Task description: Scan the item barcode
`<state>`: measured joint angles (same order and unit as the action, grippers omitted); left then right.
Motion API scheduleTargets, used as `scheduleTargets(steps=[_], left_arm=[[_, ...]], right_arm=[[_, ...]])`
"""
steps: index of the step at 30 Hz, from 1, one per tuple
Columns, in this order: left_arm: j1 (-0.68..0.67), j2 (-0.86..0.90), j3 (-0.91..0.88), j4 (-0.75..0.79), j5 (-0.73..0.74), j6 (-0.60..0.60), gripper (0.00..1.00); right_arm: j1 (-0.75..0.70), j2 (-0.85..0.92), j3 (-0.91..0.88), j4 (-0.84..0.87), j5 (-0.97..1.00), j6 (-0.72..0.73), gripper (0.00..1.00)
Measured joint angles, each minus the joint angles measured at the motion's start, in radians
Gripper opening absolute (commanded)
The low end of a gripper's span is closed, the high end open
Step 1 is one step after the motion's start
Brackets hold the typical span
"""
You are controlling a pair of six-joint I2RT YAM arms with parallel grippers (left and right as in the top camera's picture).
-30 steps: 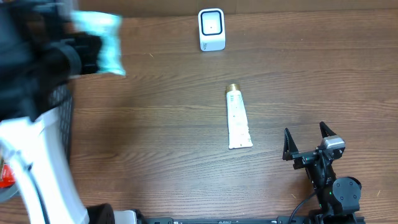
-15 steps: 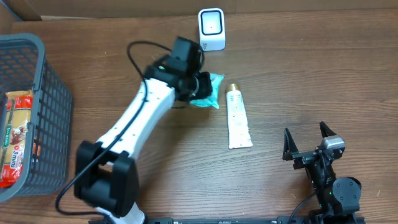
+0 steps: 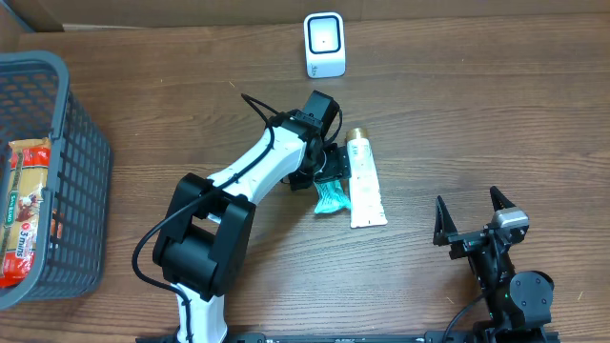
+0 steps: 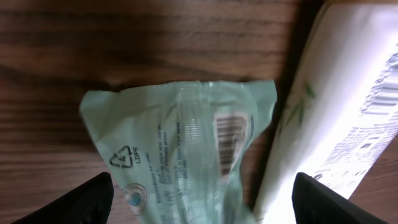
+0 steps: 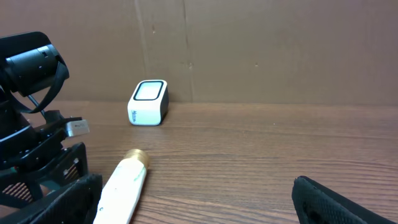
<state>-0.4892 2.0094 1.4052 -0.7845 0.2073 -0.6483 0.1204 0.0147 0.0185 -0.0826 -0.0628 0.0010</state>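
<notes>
pouch (image 4: 180,143): mint green | tube (image 3: 364,186): white | cap (image 3: 356,134): gold | basket (image 3: 76,191): grey mesh

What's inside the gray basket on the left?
A red-and-yellow packet marked "3 mins" lies in the basket. The basket's left part runs out of frame, so anything there, or under the packet, cannot be seen.

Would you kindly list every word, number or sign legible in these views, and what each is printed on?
"LDPE", under a recycling triangle: pale green plastic pouch.
"3 mins": red and yellow packet in the grey mesh basket.
Too blurred to read: small print on the pouch and on the white tube.
</notes>
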Motion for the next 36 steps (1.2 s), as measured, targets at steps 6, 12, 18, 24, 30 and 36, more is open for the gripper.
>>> scheduleTargets(steps=[6,12,18,24,30,36], left_arm=[[0.035,-0.039,0.188,-0.246,-0.076,0.088,0.84],[0.167,-0.239,0.579,-0.419,-0.236,0.19,1.0],[0.483,-0.47,0.788,-0.592,-0.414,0.244,1.0],[0.859,-0.505,0.792,-0.672,-0.473,0.249,1.0],[1.181,-0.473,0.675,-0.641,-0.481,0.2,1.0],[1.343,-0.475,0.432,-0.46,-0.435,0.177,0.98]], right_arm=[[0.0,0.0,0.0,0.0,0.0,-0.001,1.0],[0.0,0.0,0.0,0.0,0.0,-0.001,1.0],[0.0,0.0,0.0,0.0,0.0,0.0,1.0],[0.0,0.0,0.0,0.0,0.0,-0.001,1.0],[0.0,0.0,0.0,0.0,0.0,0.0,1.0],[0.0,0.0,0.0,0.0,0.0,-0.001,1.0]])
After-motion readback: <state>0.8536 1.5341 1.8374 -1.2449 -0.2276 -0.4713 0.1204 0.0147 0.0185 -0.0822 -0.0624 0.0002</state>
